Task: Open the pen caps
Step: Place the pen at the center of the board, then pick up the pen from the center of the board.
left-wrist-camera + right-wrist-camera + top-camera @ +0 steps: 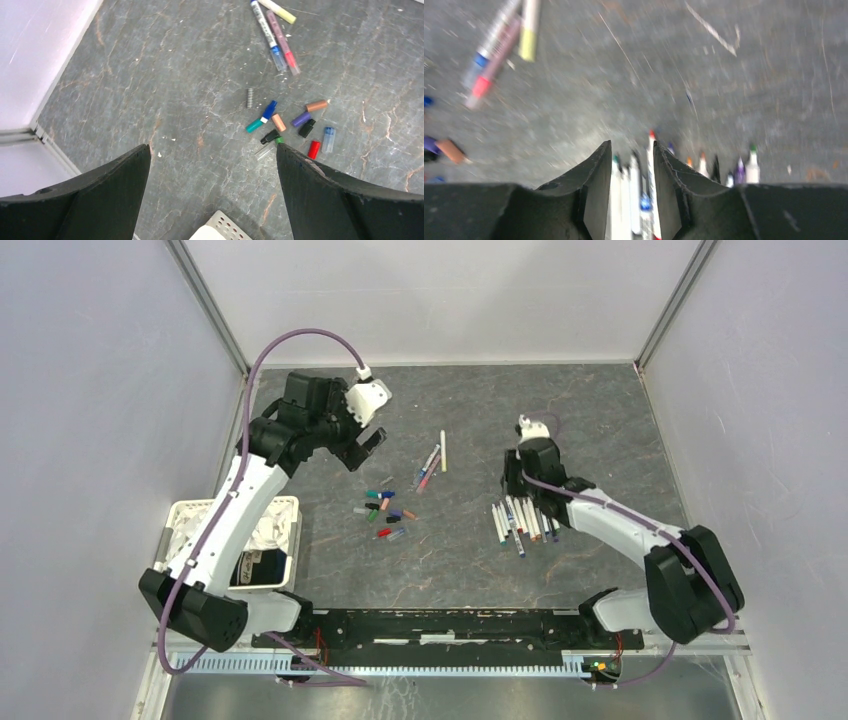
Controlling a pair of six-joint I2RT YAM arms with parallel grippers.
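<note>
Left gripper [212, 150] spread wide near loose pen caps [301, 119], right gripper [631, 147] narrowly parted astride uncapped pens [635, 185], grip unclear.

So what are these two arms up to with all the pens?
They are pulling caps off marker pens. The right gripper hangs low over a row of uncapped pens, its jaws partly open with a few pens showing between them. The left gripper is wide open and empty, up above the loose caps scattered mid-table. Three more pens lie apart, beyond the caps.
</note>
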